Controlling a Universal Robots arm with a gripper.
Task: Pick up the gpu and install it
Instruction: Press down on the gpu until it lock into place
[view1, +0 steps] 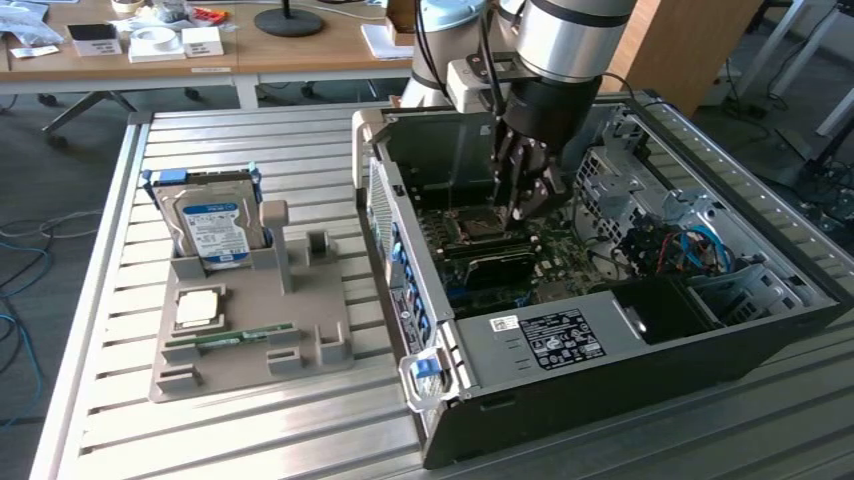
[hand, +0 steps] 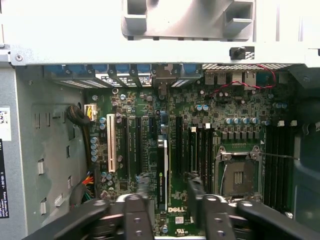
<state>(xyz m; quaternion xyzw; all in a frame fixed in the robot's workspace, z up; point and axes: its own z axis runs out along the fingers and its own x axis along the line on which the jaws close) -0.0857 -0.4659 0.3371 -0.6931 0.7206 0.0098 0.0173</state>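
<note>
The gpu (hand: 162, 172) is seen standing edge-on in a motherboard (hand: 200, 150) slot inside the computer case (view1: 747, 330), largely installed, with the gripper (hand: 169, 192) fingers parted astride it.

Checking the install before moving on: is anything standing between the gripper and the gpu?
Nothing visible. The gpu stands on edge on the motherboard, just beyond the gripper, whose open fingers straddle it with a gap on each side.

gripper (hand: 167, 192) base cropped, gpu (hand: 162, 172) edge-on, partly hidden
</note>
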